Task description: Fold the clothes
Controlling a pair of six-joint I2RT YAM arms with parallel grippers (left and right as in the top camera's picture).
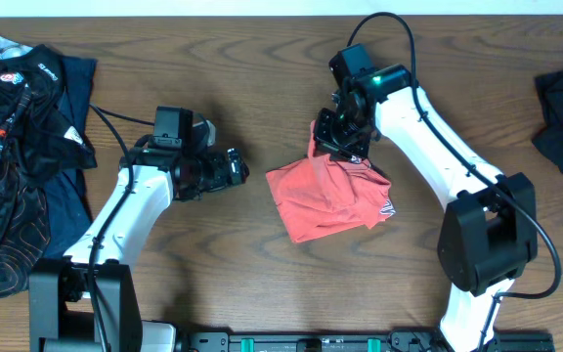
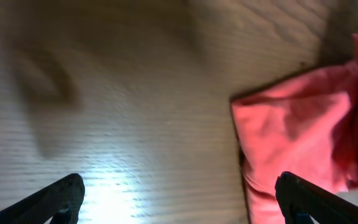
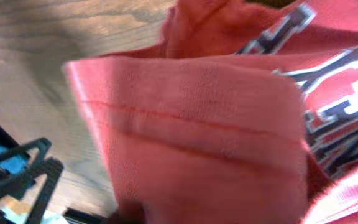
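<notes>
- The white-and-black left arm [image 1: 122, 208] extends forward and to the right, wrist low. The black two-finger left tool [image 1: 238, 168] has its fingertips [image 2: 67, 194] spread wide apart.
- The white-and-black right arm [image 1: 428, 127] bends inward toward the centre, wrist turned down. The black right tool [image 1: 338, 147] points downward, and its jaws are nearly closed.

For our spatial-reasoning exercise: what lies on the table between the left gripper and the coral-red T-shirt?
Nothing. Only bare wooden table separates the open left gripper from the T-shirt, as the overhead and left wrist views both show.
</notes>
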